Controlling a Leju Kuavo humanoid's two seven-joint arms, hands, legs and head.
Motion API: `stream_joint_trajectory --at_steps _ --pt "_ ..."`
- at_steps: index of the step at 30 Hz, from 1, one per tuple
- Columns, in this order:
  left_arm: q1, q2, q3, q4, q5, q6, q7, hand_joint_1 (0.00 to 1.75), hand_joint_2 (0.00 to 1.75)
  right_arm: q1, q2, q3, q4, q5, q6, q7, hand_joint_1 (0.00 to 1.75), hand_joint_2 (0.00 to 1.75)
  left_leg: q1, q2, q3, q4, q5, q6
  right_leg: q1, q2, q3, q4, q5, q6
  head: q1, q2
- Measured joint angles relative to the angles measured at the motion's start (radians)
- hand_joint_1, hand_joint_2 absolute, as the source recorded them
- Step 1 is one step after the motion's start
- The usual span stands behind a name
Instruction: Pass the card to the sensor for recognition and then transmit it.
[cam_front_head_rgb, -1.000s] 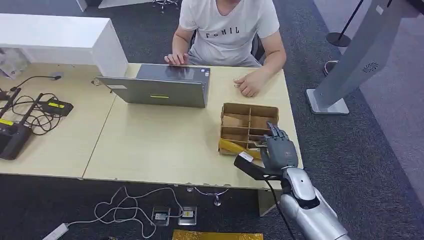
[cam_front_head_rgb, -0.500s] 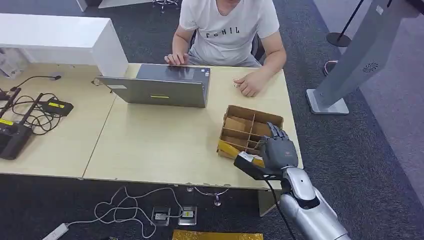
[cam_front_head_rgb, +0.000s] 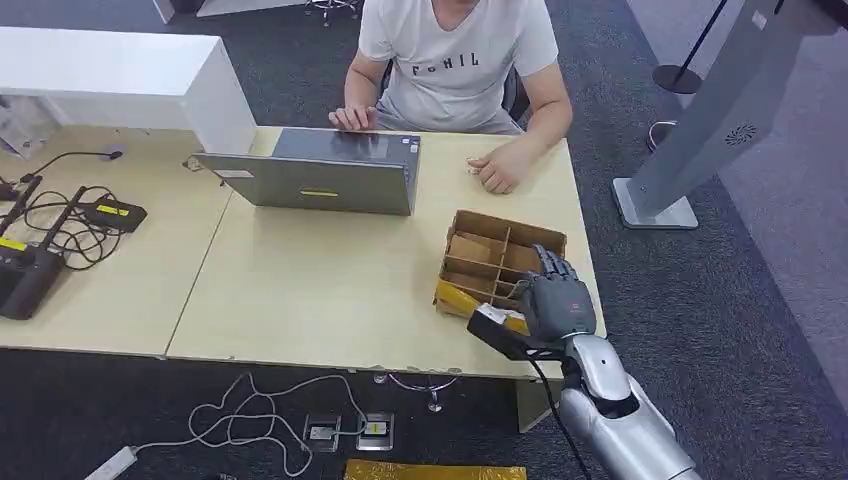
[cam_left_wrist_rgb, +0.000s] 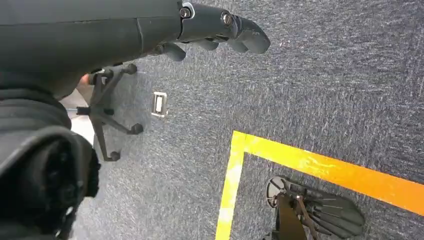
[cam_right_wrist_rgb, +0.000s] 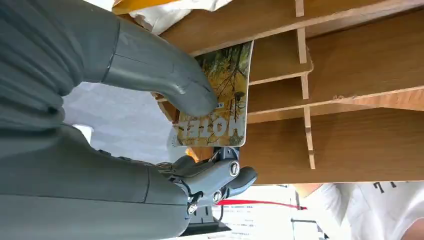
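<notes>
1. Showing a printed autumn scene of yellow trees with the word "HOTEL" along one edge, the card (cam_right_wrist_rgb: 220, 100) is a small glossy rectangle pinched by the right hand (cam_right_wrist_rgb: 165, 145): the thick thumb presses on its printed face and the darker fingers (cam_right_wrist_rgb: 227, 180) curl behind it.
2. The card sits inside the divided wooden box (cam_front_head_rgb: 495, 260), over one of its compartments, at the box's near right corner by the table (cam_front_head_rgb: 320, 290) edge.
3. The box is split by thin wooden dividers into several open cells; from the head view they look bare apart from something yellow lying at the near left corner, which I cannot identify.
4. From the head view the right hand (cam_front_head_rgb: 555, 300) hangs over the box and covers the card, while the right wrist view makes the picture and the lettering plain.
5. The left wrist view looks down at grey carpet crossed by a yellow floor line (cam_left_wrist_rgb: 310, 162); the left hand (cam_left_wrist_rgb: 220, 30) hangs there with its fingers loosely curved and apart, holding nothing.
6. A person (cam_front_head_rgb: 455, 60) in a white shirt sits across the table behind a grey laptop (cam_front_head_rgb: 320, 175), one hand resting near the box.
</notes>
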Motion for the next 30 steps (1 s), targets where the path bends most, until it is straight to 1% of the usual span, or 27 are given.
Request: stream_joint_trajectory --at_steps 1,3,5,8,11,18,22,30 --pt "0.0 0.0 0.0 0.0 0.0 0.0 0.0 0.0 0.0 0.0 0.0 0.0 0.0 0.001 -0.008 -0.003 1.75 1.75 0.0 0.0 0.0 0.0 0.0 0.0 0.0 0.0 0.0 0.0 0.0 0.0 0.0 0.0" --pt "0.0 0.0 -0.001 0.0 0.0 0.0 0.0 0.0 0.0 -0.005 0.0 -0.002 -0.001 0.019 -0.059 -0.021 1.75 1.75 0.0 0.0 0.0 0.0 0.0 0.0 0.0 0.0 0.0 0.0 0.0 0.0 0.0 0.0" --pt "0.0 0.0 -0.001 0.0 -0.002 0.0 0.0 0.0 0.0 -0.023 -0.001 -0.011 -0.011 0.033 -0.077 -0.035 1.75 1.75 0.0 0.0 0.0 0.0 0.0 0.0 0.0 0.001 0.0 0.0 0.0 0.0 0.0 0.0" --pt "0.0 0.0 -0.002 0.0 -0.007 -0.002 -0.001 0.0 0.0 -0.06 -0.007 -0.038 -0.051 0.058 -0.07 -0.05 1.75 1.75 0.0 0.001 0.0 0.0 0.0 0.0 0.0 0.001 0.0 0.0 0.001 0.0 0.0 0.0" --pt "0.001 0.0 -0.002 0.0 -0.011 -0.003 -0.004 0.0 0.0 -0.101 -0.02 -0.079 -0.099 0.081 -0.071 -0.077 1.75 1.75 0.0 0.001 0.0 0.0 0.0 0.0 0.0 0.001 0.0 0.0 0.001 0.0 0.0 0.0" --pt "0.001 -0.001 -0.003 0.0 -0.012 -0.005 -0.005 0.0 0.0 -0.204 -0.06 -0.172 -0.193 0.05 -0.081 -0.127 1.75 1.75 0.0 0.001 0.0 0.0 0.0 0.0 0.0 0.001 0.0 0.0 0.001 0.0 0.0 0.0" --pt "0.001 -0.002 -0.003 0.0 -0.011 -0.004 -0.005 0.0 0.0 -0.221 -0.071 -0.205 -0.225 0.032 -0.11 -0.142 1.75 1.75 0.0 0.001 0.0 0.0 0.0 0.0 0.0 0.001 0.0 0.0 0.001 0.0 0.0 0.0" --pt "0.0 -0.003 -0.004 0.0 -0.018 -0.009 -0.011 0.0 0.0 -0.221 -0.072 -0.22 -0.225 0.027 -0.137 -0.151 1.75 1.75 0.0 0.001 0.0 0.0 0.0 0.0 0.0 0.001 0.0 0.0 0.001 0.0 0.0 0.0"
